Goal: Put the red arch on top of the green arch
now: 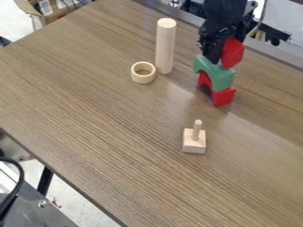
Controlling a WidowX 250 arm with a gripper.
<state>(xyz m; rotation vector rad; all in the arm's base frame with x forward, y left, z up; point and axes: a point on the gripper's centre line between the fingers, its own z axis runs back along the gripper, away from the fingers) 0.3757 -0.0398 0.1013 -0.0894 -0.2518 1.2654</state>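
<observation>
A brown table top (95,111) has a wood-grain surface, smooth with a soft sheen. The pale cylinder (165,46), pale ring (144,79) and pale square-based peg (194,144) look like bare wood, smooth and matt. The green arch (219,77), lower red arch (223,96) and upper red block (233,53) look smooth, evenly coloured. The black gripper (218,48) looks like dull plastic.

A brown wood-grain table (106,115) runs at a slant, with a soft, pale sheen (182,94) on its top. Along the table's far edge lies a grey strip (273,52). Pale floor (15,25) shows past the table's upper-left side, near an open cardboard box (25,6). Off the table's lower-left edge are a black leg (45,180), a grey metal surface (36,215) and a curved black cable (21,179).
</observation>
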